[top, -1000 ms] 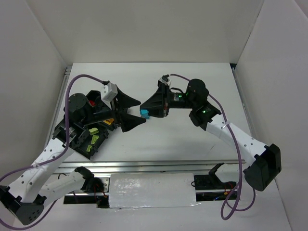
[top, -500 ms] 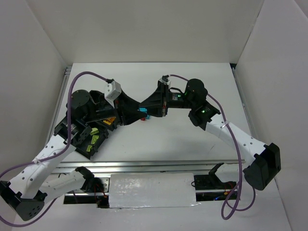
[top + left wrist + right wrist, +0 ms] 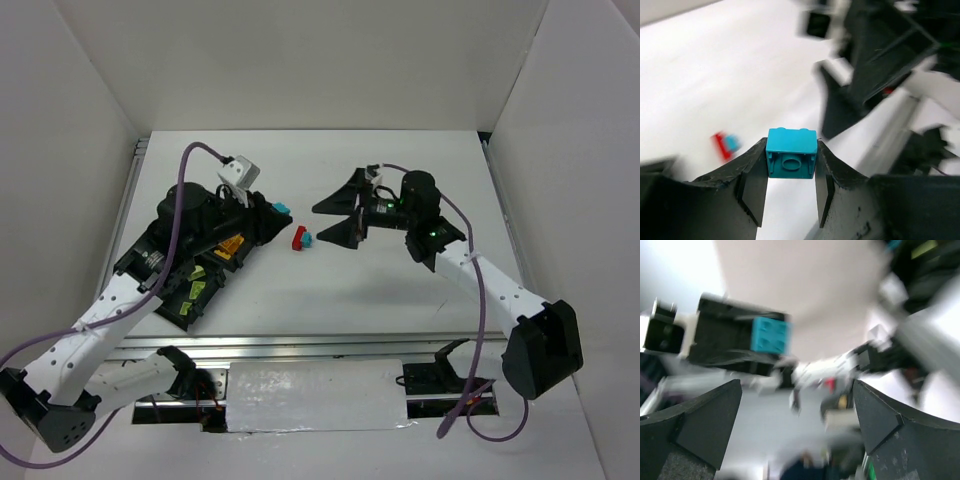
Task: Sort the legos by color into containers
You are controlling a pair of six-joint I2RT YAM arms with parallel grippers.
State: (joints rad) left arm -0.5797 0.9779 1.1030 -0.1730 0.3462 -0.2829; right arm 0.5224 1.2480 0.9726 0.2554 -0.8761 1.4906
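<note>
My left gripper [image 3: 277, 211] is shut on a cyan lego [image 3: 283, 208], held just right of the black tray of containers [image 3: 150, 297]. In the left wrist view that cyan lego [image 3: 791, 152] sits squarely between the fingertips of the left gripper [image 3: 791, 150]. A red lego [image 3: 297, 238] with a small cyan lego [image 3: 307, 240] against it lies on the table between the arms. My right gripper [image 3: 338, 218] stands wide open to their right, holding nothing. The right wrist view is blurred: the right gripper [image 3: 796, 390] is open, and the cyan lego [image 3: 770, 335] shows beyond it.
The tray holds an orange-yellow lego [image 3: 228, 250] and lime green legos [image 3: 196, 290]; my left arm hides much of it. White walls close in the table on three sides. A metal rail runs along the near edge.
My right gripper has opened, let go of the cyan lego and drawn back right. My left gripper has shut on it and pulled left. A red and a cyan lego now lie between them.
</note>
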